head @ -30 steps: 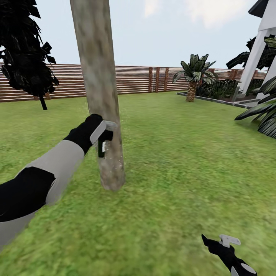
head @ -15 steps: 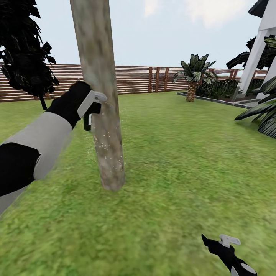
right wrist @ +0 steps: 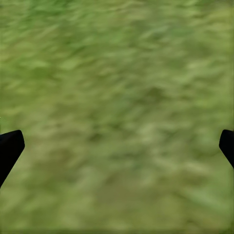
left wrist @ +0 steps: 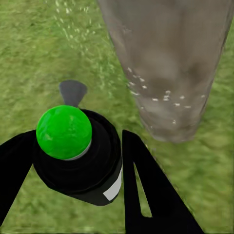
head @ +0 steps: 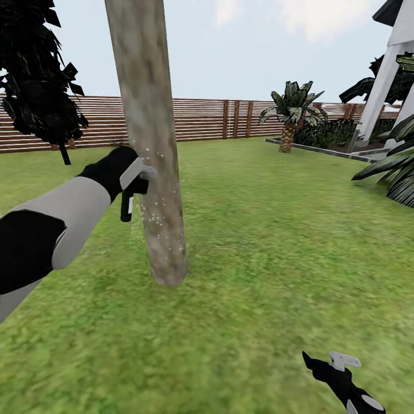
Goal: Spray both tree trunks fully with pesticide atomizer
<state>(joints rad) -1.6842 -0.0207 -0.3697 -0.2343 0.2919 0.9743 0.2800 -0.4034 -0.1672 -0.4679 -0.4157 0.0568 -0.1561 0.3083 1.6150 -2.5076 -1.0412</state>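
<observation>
The left gripper, jaws clamped on the small black green-capped pesticide atomizer, sprays the mottled grey-brown tree trunk at 12 o'clock. Sweeping slowly over bare bark should cover it best. The right gripper hangs with jaws apart over grass.

The pesticide atomizer is a small black bottle with a white label patch and a round green cap on top, held upright between two black fingers, its grey nozzle turned toward the tree trunk. That trunk is a thick, round grey-brown mottled column, standing slightly tilted on the grass lawn, with white droplets speckling its lower part and drifting just beside it.
</observation>
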